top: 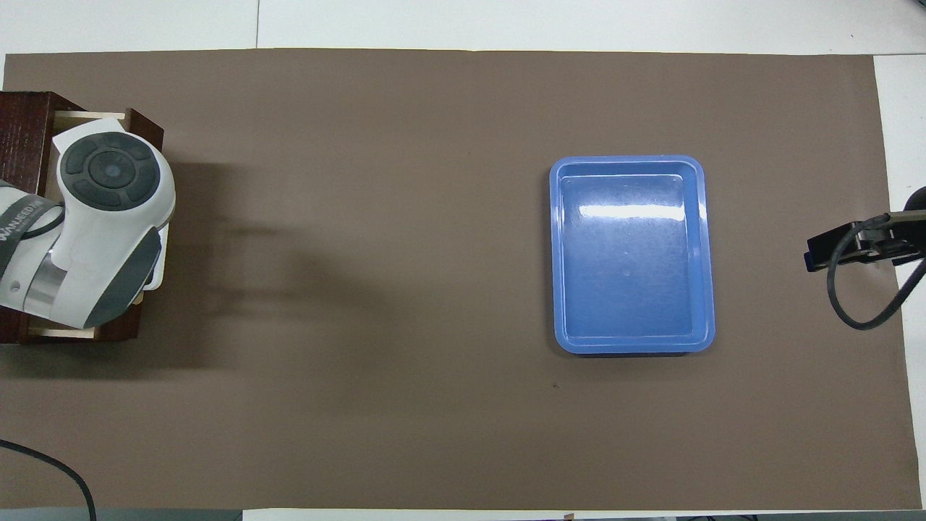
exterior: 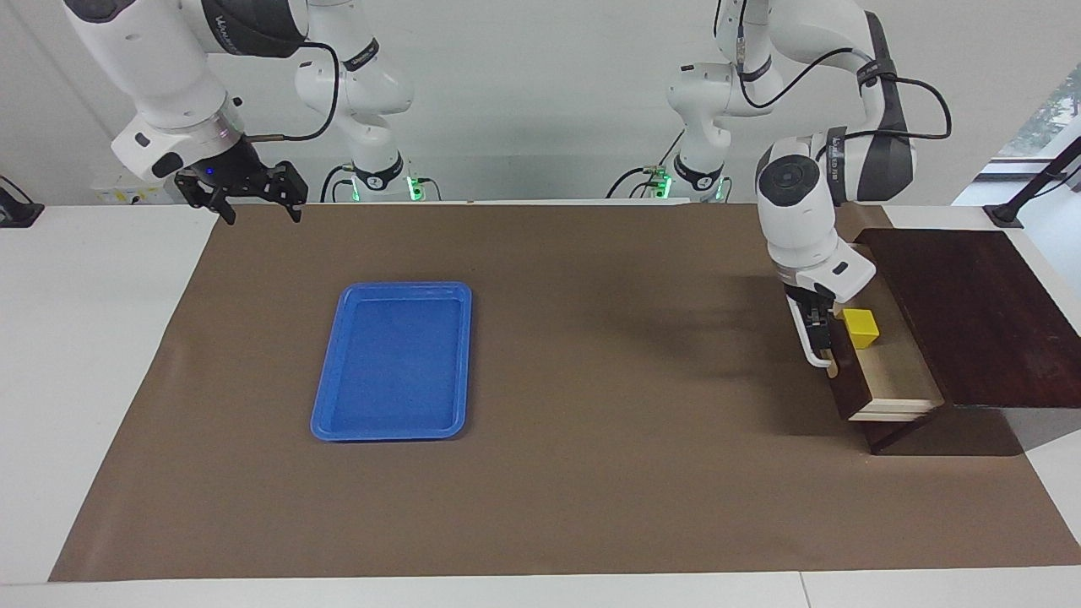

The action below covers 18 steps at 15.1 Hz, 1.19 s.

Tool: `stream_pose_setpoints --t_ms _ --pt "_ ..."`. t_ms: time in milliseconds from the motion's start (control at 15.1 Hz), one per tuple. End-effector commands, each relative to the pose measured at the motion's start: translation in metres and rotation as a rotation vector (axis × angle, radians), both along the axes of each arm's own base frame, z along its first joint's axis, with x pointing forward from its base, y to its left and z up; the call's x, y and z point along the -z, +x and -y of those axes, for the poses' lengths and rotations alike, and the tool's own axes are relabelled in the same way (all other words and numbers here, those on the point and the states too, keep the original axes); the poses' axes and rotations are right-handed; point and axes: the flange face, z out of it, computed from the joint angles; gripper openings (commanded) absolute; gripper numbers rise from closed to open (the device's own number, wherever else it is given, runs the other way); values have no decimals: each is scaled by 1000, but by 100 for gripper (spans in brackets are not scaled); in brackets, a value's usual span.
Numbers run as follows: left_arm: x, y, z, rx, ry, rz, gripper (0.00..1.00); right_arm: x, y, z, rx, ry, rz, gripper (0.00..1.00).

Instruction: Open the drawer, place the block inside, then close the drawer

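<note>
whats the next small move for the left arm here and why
Probably push the drawer further into the cabinet. The block already sits inside, the drawer is only part open, and the left gripper is at the handle. The right gripper waits over the table edge.

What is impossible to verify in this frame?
- Left claw at the drawer handle: its grip is too small to judge in the facing view.
- Block: hidden under the left arm in the overhead view.
- Right arm: cut off by the overhead view's edge.
</note>
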Motion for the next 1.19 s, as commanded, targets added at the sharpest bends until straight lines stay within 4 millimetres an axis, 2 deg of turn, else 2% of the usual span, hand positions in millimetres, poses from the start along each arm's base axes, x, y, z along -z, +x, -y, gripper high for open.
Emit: stream_pose_setpoints --t_ms 0,331,596,794,926,993,1125 --pt "-4 1 -39 45 13 -15 100 -3 -4 2 -17 -12 4 100" --pt "-5 6 -79 79 15 -37 100 -3 -4 2 -17 -12 4 100" --pt "-4 8 -94 94 16 -47 100 -3 -4 2 -17 -12 4 100" --pt "-10 11 -92 98 14 -50 100 -3 -4 2 -17 -12 4 100" --pt "-22 14 -70 131 14 -34 100 -3 -4 2 -17 -12 4 100" --pt "-34 16 -43 163 -6 -13 100 -3 -4 2 -17 -12 4 100" --pt "-70 20 2 161 -115 9 100 -3 -4 2 -17 -12 4 100"
